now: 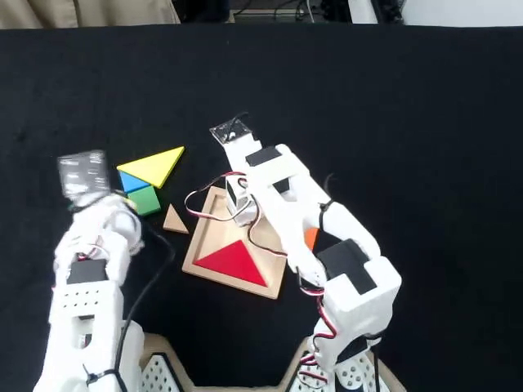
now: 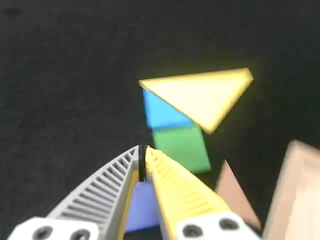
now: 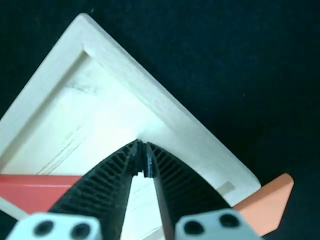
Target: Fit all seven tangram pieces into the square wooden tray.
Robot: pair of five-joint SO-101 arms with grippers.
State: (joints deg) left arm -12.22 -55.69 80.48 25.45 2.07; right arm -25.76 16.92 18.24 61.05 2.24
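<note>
The square wooden tray (image 1: 196, 241) lies near the middle of the black table (image 1: 392, 122). It holds one piece so far, the large red triangle (image 1: 233, 261), set against its near side, and the rest of its floor is bare. Six pieces are probably still to place, so the task looks to be at an early stage. The right gripper (image 3: 143, 162) hangs over the bare floor close to a far corner, its black fingers pressed together with nothing between them. An orange piece (image 3: 265, 200) lies just outside the tray's rim on the right arm's side. On the other side a small tan triangle (image 1: 174, 220) sits just beside the tray. Beyond it, clustered together, are a green square (image 2: 182, 147), a blue piece (image 2: 162, 112) and the large yellow triangle (image 2: 200, 95). The left gripper (image 2: 144, 157) is just short of the green square, fingertips closed. A bluish patch shows behind the tips, and I cannot tell whether it is a piece. The next move likely calls for opening a gripper and straddling a nearby piece, perhaps the yellow triangle, the red one's match.
</note>
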